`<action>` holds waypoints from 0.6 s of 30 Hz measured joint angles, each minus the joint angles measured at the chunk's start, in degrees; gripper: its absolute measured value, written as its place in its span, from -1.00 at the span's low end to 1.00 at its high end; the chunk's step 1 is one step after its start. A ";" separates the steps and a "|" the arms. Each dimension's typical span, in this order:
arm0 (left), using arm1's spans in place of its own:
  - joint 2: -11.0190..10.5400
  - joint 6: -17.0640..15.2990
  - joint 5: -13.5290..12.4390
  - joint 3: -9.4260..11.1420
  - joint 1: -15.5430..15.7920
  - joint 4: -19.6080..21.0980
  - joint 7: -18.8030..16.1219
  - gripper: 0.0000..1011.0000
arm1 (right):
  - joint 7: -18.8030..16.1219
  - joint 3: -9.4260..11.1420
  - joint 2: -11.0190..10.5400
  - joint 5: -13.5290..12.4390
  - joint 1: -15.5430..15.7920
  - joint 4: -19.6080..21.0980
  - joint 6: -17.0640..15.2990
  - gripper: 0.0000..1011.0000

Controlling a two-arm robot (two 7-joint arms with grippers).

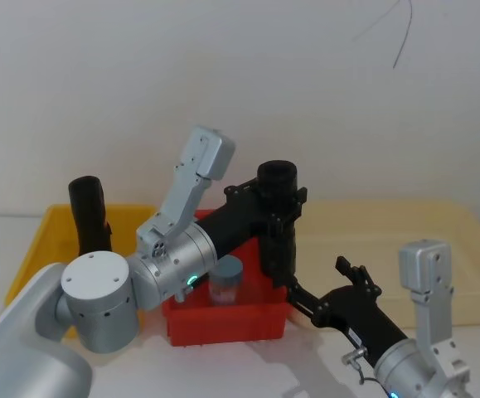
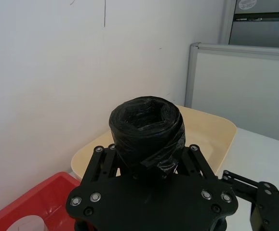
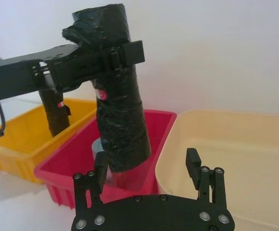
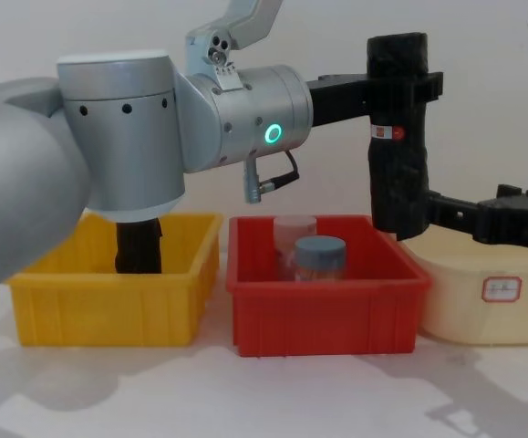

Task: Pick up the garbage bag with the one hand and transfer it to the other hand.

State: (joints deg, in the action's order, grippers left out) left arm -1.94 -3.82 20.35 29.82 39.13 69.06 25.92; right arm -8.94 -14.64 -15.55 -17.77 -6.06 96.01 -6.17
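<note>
1. Left arm [image 4: 118, 128], nearest, had the left gripper [image 4: 402, 91] clamped round the garbage bag [image 4: 397, 182], upright above the red bin [image 4: 323, 310].
2. Right gripper [image 3: 146, 166] stood spread wide at the roll's lower end, holding nothing.
3. Pickup looked done; handover remained.

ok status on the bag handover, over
Left gripper shut on bag, upright over red bin. Right gripper open at bag's lower end, not yet closed. Jar below, nothing between.
</note>
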 joint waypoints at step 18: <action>0.00 -0.01 -0.01 0.00 0.06 -0.07 -0.01 -0.10 | -2.29 -0.87 2.24 0.00 -4.49 -4.02 -1.22 0.98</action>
State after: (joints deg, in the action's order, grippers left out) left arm -1.94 -3.83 20.35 29.82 39.19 68.98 25.91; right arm -11.23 -15.51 -13.31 -17.77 -10.55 91.99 -7.39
